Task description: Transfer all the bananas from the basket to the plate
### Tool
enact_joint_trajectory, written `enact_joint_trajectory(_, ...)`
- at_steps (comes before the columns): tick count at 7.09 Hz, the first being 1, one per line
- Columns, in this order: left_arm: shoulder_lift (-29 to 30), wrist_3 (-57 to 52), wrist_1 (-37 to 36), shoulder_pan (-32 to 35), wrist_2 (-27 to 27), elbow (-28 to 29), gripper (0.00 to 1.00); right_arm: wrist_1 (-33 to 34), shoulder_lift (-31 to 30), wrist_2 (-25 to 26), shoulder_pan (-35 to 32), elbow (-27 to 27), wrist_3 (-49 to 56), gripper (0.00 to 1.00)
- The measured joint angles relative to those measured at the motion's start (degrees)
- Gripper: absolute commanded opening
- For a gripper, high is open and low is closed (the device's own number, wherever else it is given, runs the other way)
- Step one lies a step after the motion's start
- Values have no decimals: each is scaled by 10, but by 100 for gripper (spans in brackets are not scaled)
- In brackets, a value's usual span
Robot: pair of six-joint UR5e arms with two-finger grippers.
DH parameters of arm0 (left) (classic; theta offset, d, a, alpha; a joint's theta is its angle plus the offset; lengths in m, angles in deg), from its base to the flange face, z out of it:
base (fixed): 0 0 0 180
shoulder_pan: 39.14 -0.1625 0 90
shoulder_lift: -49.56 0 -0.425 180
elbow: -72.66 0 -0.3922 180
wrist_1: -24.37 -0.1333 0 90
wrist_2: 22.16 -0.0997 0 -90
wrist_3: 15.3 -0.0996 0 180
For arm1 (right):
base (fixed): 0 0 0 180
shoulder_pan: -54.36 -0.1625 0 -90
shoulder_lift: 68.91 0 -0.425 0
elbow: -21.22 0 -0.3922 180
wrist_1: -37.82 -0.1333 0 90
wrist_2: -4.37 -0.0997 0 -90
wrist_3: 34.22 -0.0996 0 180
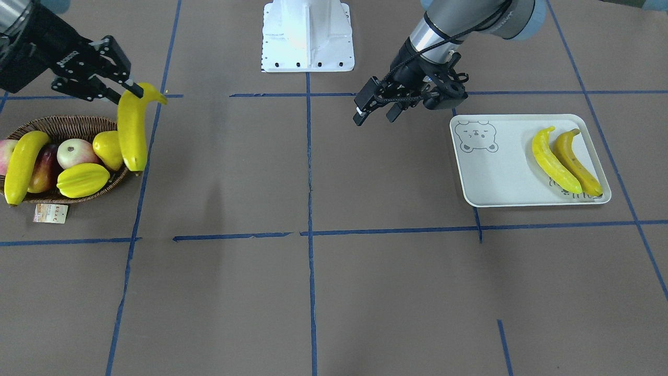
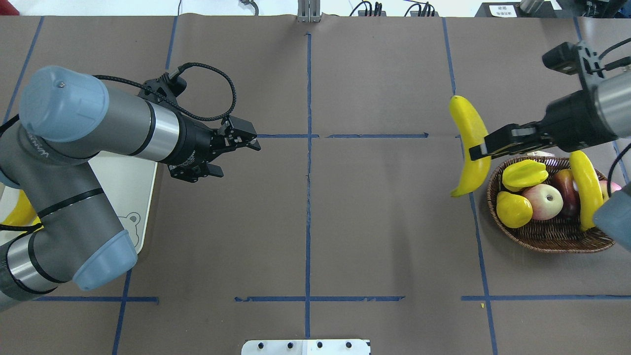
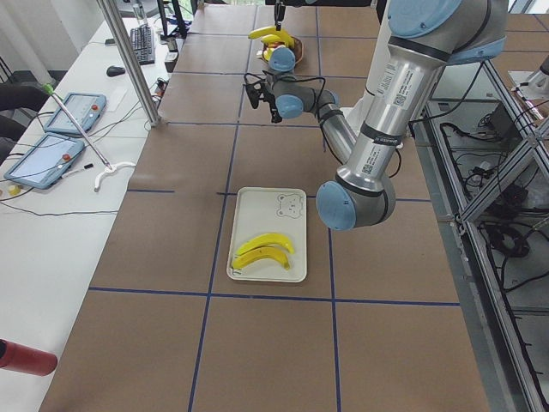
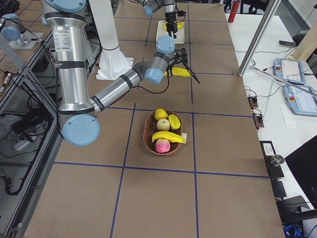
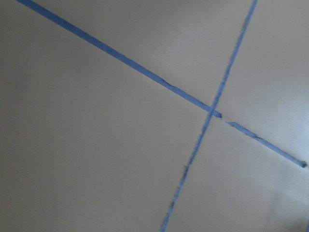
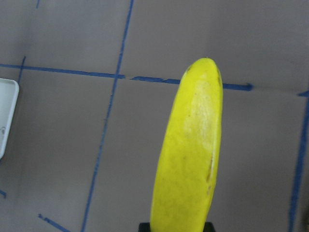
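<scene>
**One banana aloft, two on the plate, one in the basket**

The brown counter (image 1: 396,292) carries everything. The left arm (image 2: 98,123) hangs above it just beside the plate (image 1: 501,177), with its jaws spread and empty. The right arm (image 2: 581,118) has its jaws pinching a held banana (image 1: 131,130), which is in the air at the basket (image 1: 68,125) rim on the plate's side. Two plated bananas (image 1: 554,161) lie side by side, one of them more orange. A fourth banana (image 1: 21,164) lies in the basket with an apple (image 1: 75,153), a starfruit (image 1: 82,180) and a pear (image 1: 108,149). A paper tag (image 1: 50,213) lies beside it.
</scene>
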Motion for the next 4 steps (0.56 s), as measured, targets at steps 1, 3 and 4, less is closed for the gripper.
enact_joint_trajectory(1,2,25,50,-2,0,1,100,-17,31,32,40,-2,-50,1)
enact_joint_trajectory(3,4,53,114,-5,0,3,100,-80,57,120,126,-4,-120,1)
enact_joint_trajectory(4,10,58,127,-6,0,7,99,-110,59,160,164,-4,-142,1)
